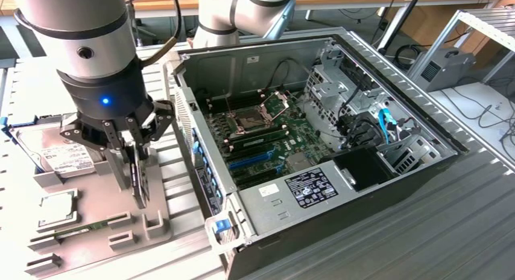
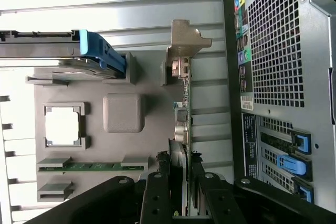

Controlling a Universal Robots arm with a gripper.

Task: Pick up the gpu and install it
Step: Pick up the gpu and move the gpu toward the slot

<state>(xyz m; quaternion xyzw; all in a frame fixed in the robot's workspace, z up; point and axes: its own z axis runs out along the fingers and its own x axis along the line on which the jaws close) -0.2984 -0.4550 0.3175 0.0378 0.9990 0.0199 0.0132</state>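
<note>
The pick-up step is being carried out: the gpu [image 1: 141, 192], standing on edge in the grey holder [image 1: 153, 229], is being clamped by the gripper [image 1: 135, 171]. A straight upward lift is probably being called for.

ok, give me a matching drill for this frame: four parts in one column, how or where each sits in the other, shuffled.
1. gpu
2. hard drive
3. memory stick
4. computer case

A. lies flat in a narrow slot of the tray
B. open-sided, motherboard exposed
C. stands on edge in the tray, under the gripper
D. stands on edge, white label facing sideways

Pairs: 1-C, 2-D, 3-A, 4-B.
</note>
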